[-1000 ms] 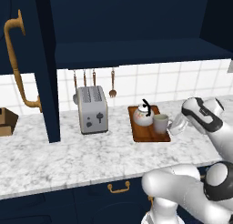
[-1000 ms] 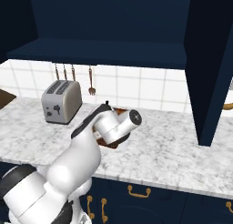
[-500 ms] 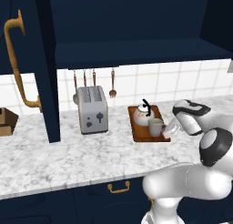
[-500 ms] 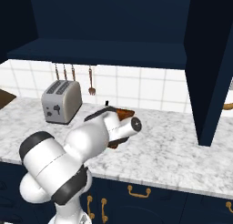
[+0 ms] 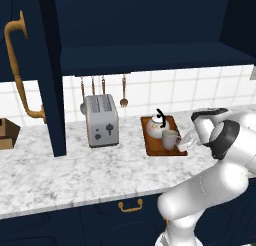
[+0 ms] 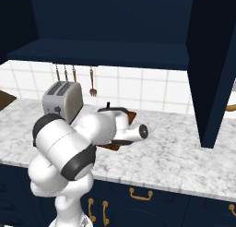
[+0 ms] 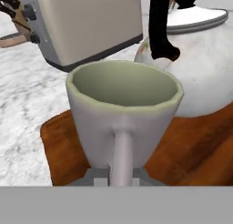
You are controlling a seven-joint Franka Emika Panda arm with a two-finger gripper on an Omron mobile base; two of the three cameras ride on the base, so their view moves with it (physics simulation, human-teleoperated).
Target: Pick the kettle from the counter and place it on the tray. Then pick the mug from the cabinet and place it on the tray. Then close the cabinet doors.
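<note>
You are setting the mug [image 7: 124, 114], gripper [image 7: 119, 176] closed on its handle, onto the tray [image 7: 191, 150] beside the kettle [image 7: 200, 68]; next, release.

Matt grey-beige ceramic-looking mug [image 7: 124, 123] on brown wooden tray [image 7: 191, 150]; glossy white kettle [image 7: 200, 68]; brushed-metal toaster [image 5: 101, 120]; polished white-grey marbled stone bench [image 5: 75, 172].

Arm folded, elbow raised, forearm reaching left toward backsplash side; wrist level. Gripper [image 5: 186, 139] low and roughly horizontal, jaws closed down on the mug [image 5: 170, 138] handle, fingertips visible on either side of it
</note>
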